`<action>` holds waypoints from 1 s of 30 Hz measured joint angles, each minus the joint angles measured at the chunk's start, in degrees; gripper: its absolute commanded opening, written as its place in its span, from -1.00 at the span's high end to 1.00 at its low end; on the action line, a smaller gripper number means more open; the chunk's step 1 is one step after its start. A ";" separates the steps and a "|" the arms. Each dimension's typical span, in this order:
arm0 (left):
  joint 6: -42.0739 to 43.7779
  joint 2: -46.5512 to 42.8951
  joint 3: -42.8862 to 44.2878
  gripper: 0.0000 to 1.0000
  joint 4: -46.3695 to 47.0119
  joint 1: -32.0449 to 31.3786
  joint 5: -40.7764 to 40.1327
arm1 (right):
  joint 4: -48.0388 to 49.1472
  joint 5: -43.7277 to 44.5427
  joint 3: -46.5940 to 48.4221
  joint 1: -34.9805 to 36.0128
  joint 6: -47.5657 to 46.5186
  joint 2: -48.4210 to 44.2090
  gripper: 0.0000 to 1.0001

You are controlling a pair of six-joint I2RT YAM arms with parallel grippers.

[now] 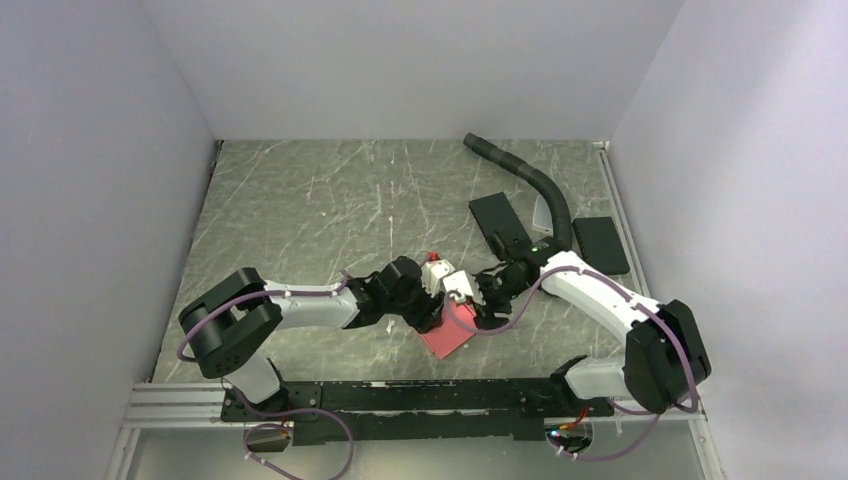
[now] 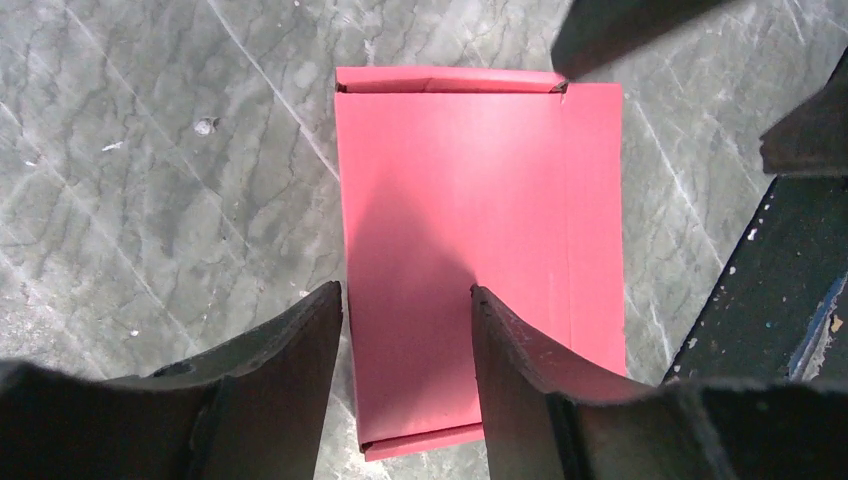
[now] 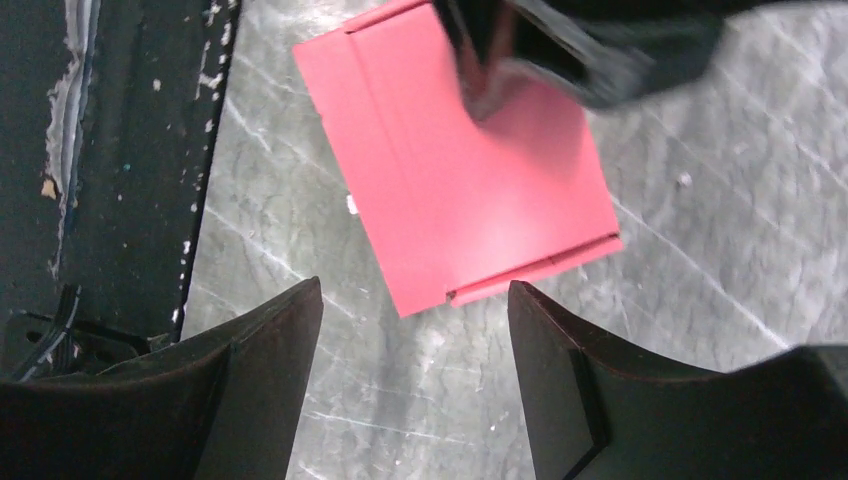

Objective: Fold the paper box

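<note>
Paper box (image 2: 470, 200) flat under left end effector (image 2: 406, 292), before right end effector (image 3: 415, 287); both spread

Open room across the far and left table (image 1: 300, 200). Crowded at centre: left end effector (image 2: 405, 295) and right end effector (image 3: 415, 288) close together over the flat paper box (image 1: 447, 335). Hemmed nearside by black rail (image 1: 400, 405); far right blocked by black hose (image 1: 545, 190) and black pads (image 1: 500, 225).

Paper box (image 2: 470, 220), lying flat.
Red-pink card rectangle on worktop (image 2: 150, 230); narrow flaps folded at both short ends, one lengthwise crease.
</note>
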 measured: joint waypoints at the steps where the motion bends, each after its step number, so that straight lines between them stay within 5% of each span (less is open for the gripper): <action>1: -0.48 0.00 0.02 -0.11 0.00 0.04 -0.13 | 0.04 -0.98 0.26 -1.44 0.57 -0.13 -0.41; 10: -1.31 -0.48 0.02 -0.13 -0.44 0.17 -0.92 | 2.78 -6.91 2.86 -9.84 11.23 8.00 -0.20; 22: -3.96 -1.95 -1.40 -0.15 -0.52 0.98 -0.90 | 3.56 -10.45 5.68 -10.78 20.17 18.23 -0.22; 30: -6.14 -6.71 -3.82 -0.21 0.92 2.01 -1.42 | 4.83 -10.80 7.74 -11.10 26.64 24.87 0.05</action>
